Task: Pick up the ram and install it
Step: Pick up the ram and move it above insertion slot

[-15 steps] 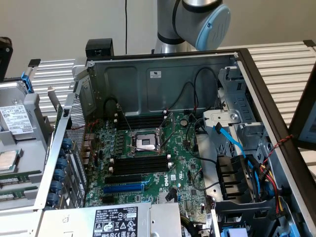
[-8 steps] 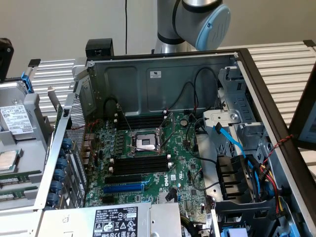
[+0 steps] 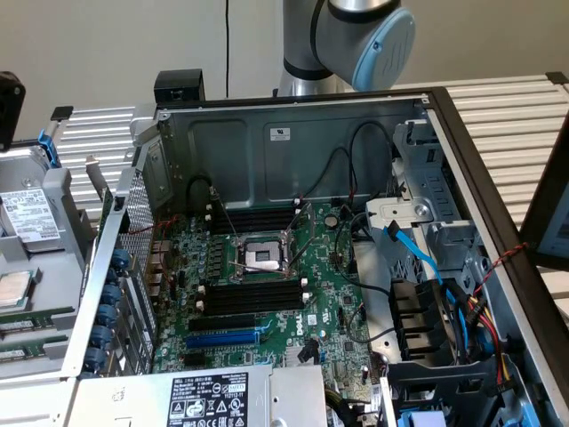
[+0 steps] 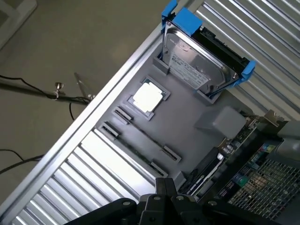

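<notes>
My gripper (image 4: 164, 183) hangs shut, with nothing between its fingertips, above a grey parts tray (image 4: 187, 122). A thin dark-green strip (image 4: 139, 151) stands on edge between the tray's small end holders, well below the fingertips; it looks like the ram seen edge-on. Beside the tray stands the open computer case (image 3: 293, 142). Its green motherboard (image 3: 329, 294) carries long black slots with white end clips (image 3: 253, 296) on either side of the CPU socket (image 3: 262, 257). The arm's grey and blue joint (image 3: 364, 31) sits behind the case.
The tray also holds a hard drive in a blue caddy (image 4: 199, 58) and a silver CPU (image 4: 147, 97). A blue slot (image 3: 222, 339), loose cables (image 3: 418, 253) and a drive cage (image 3: 427, 329) crowd the case. The slatted aluminium table (image 4: 108, 164) lies around the tray.
</notes>
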Controlling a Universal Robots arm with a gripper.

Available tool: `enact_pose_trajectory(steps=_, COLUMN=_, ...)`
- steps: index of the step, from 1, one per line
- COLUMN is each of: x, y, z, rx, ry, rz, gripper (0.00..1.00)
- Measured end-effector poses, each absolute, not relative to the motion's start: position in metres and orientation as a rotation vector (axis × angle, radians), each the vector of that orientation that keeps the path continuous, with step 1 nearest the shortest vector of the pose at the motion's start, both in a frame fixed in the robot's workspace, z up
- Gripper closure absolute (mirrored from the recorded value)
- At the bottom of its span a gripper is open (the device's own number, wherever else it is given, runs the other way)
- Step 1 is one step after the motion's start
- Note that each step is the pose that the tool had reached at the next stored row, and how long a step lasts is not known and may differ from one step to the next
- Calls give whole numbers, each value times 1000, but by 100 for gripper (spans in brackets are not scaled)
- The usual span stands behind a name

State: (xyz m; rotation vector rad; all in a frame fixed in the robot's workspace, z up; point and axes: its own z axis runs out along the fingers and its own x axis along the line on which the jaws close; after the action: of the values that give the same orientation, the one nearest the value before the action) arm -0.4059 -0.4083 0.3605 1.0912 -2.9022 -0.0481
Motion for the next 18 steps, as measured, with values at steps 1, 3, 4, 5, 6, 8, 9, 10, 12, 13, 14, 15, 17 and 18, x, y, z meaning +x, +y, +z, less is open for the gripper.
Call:
enact_pose_trajectory(steps=1, x=-406, y=-408, z=360, rx=1119, ry=-2891, rz=-48, gripper=89)
enact_pose_trajectory(steps=3, x=-406, y=-408, z=359, rx=1171, ry=-2870, rz=-46, gripper=89)
enact_pose_trajectory(steps=4, x=-406, y=-408, z=358, rx=1197, ry=-2859, rz=-46, gripper=89)
enact_pose_trajectory(steps=5, x=-406, y=-408, z=358, rx=1224, ry=-2847, rz=-45, gripper=89)
enact_pose_trajectory(steps=6, x=-406, y=-408, z=357, rx=1248, ry=-2836, rz=-45, gripper=89)
enact_pose_trajectory(steps=8, x=-406, y=-408, z=356, rx=1299, ry=-2813, rz=-43, gripper=89)
enact_pose_trajectory(steps=9, x=-406, y=-408, z=356, rx=1324, ry=-2801, rz=-43, gripper=89)
enact_pose_trajectory(steps=10, x=-406, y=-408, z=355, rx=1352, ry=-2787, rz=-42, gripper=89)
enact_pose_trajectory(steps=12, x=-406, y=-408, z=354, rx=1400, ry=-2763, rz=-41, gripper=89)
enact_pose_trajectory(steps=13, x=-406, y=-408, z=353, rx=1425, ry=-2750, rz=-40, gripper=89)
enact_pose_trajectory(steps=14, x=-406, y=-408, z=353, rx=1451, ry=-2736, rz=-40, gripper=89)
enact_pose_trajectory(steps=15, x=-406, y=-408, z=352, rx=1474, ry=-2723, rz=-39, gripper=89)
enact_pose_trajectory(steps=17, x=-406, y=-408, z=351, rx=1525, ry=-2695, rz=-38, gripper=89)
enact_pose_trajectory(steps=18, x=-406, y=-408, z=350, rx=1549, ry=-2681, rz=-37, gripper=89)
